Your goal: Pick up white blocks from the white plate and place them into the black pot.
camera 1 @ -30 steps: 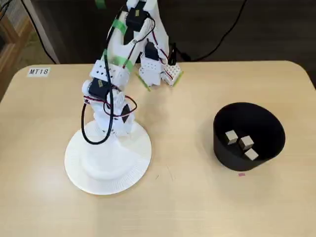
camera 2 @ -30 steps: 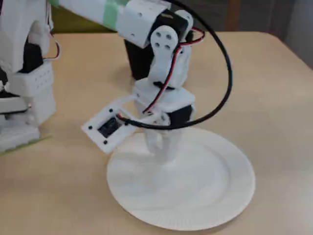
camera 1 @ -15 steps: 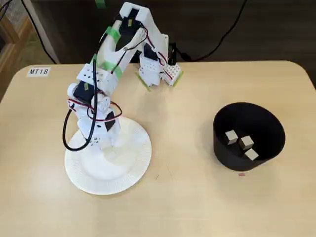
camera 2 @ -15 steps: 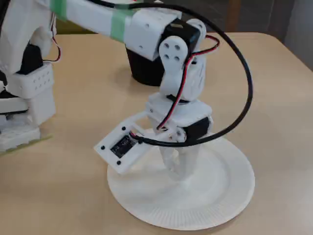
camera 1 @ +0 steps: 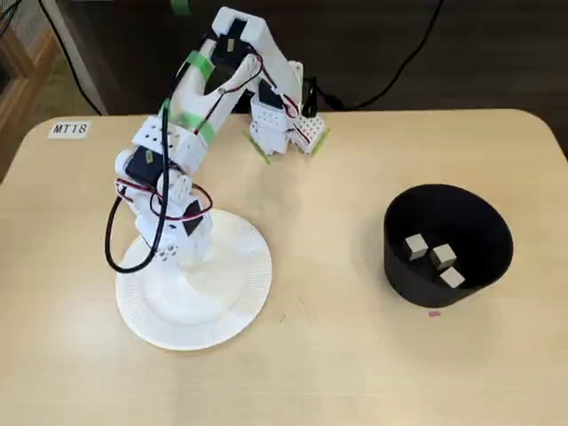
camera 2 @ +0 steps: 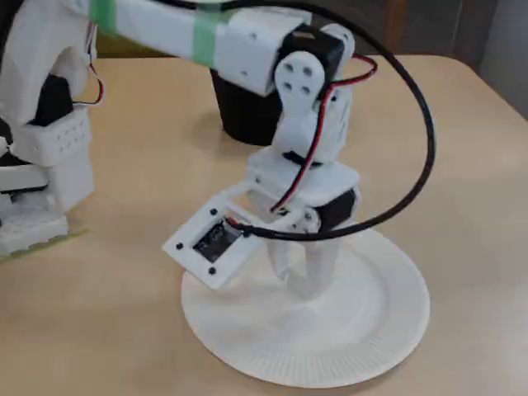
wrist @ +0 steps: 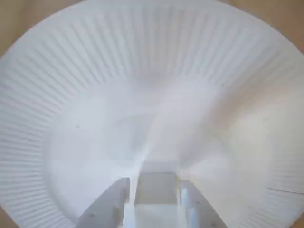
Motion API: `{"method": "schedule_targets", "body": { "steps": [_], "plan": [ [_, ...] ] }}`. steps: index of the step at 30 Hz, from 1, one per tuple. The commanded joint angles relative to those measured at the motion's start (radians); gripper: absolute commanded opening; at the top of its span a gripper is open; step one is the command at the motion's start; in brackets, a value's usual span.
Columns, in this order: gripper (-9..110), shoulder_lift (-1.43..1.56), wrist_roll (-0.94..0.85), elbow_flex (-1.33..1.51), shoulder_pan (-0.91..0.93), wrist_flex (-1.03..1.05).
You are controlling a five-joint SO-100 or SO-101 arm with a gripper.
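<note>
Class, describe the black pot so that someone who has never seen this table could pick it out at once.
In the fixed view from above, look at the right half of the beige table, away from the arm. The black pot stands there, round with tall walls. Unlike the flat white plate, it is dark, deep and holds three white blocks.

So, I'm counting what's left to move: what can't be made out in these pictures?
- Wrist view: whether the gripper jaws hold a block; the pale shape between them blurs into the white plate.
- Both fixed views: the plate patch under the gripper, hidden by the arm.
- A fixed view: the black pot inside, blocked by the arm and its own wall.
</note>
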Motion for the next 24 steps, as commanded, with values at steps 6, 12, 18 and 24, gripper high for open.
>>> {"method": "schedule_targets", "body": {
  "steps": [6,12,18,24],
  "plan": [
    [16,0.029,-0.034,-0.046,-0.058,0.041],
    [10,0.011,-0.014,-0.048,-0.069,0.003],
    [-2,-0.026,-0.009,-0.066,-0.06,-0.037],
    [-2,-0.006,-0.071,-0.187,-0.075,-0.037]
  ]
}}
